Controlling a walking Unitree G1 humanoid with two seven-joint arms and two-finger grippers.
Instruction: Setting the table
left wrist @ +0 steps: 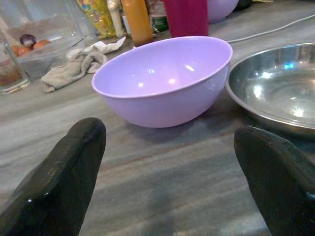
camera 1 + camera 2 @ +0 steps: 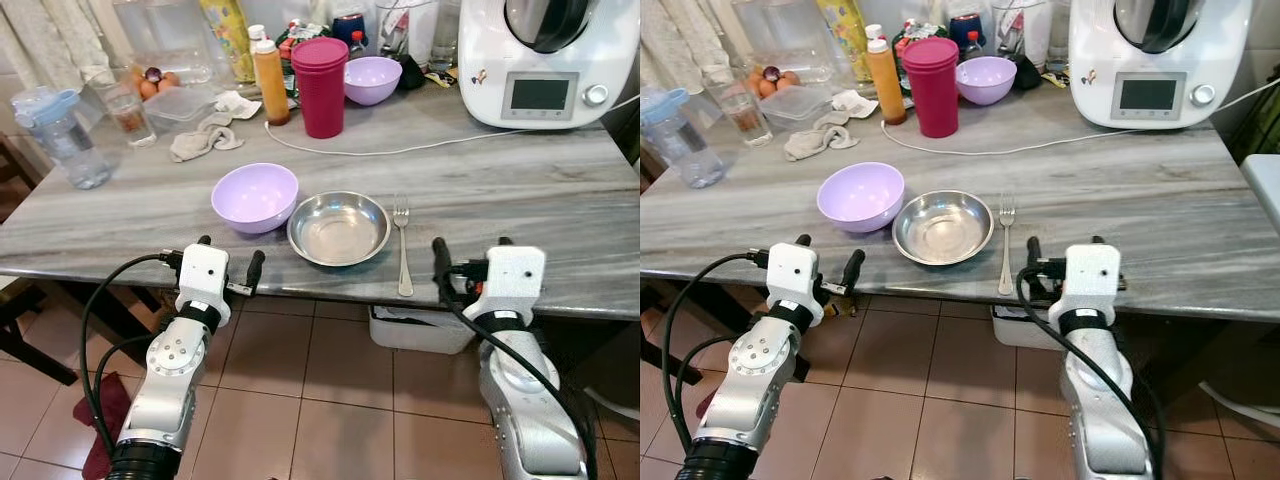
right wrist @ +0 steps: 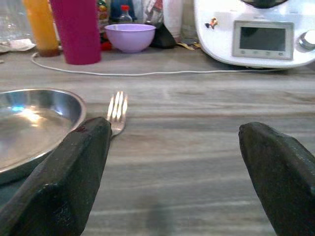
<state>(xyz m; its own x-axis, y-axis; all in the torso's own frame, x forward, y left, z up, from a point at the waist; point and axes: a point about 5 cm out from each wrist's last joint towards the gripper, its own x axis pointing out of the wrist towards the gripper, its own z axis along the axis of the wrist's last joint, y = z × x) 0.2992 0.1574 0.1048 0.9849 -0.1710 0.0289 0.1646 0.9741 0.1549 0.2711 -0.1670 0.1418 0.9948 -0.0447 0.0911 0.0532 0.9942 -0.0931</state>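
A steel bowl (image 2: 338,228) is sitting near the table's (image 2: 520,190) near edge, a lilac bowl (image 2: 254,196) touching its left and a fork (image 2: 402,245) lying just right. Both the left gripper (image 2: 228,264) and right gripper (image 2: 468,262) are hovering at that edge, fingers spread apart, holding nothing.

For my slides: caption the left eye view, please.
Open left gripper and right gripper at the table edge before lilac bowl, steel dish and fork.

Before me stands a grey-veined marble table (image 2: 520,190). Near its front edge I see a lilac bowl (image 2: 254,196) touching a steel bowl (image 2: 338,227), with a fork (image 2: 402,245) just beside that. Farther back rest a crumpled cloth (image 2: 205,138), a magenta tumbler stack (image 2: 320,86), an orange bottle (image 2: 270,82), a second lilac bowl (image 2: 372,79), a white cable (image 2: 400,150), a white kitchen machine (image 2: 545,60) and a water bottle (image 2: 58,137).
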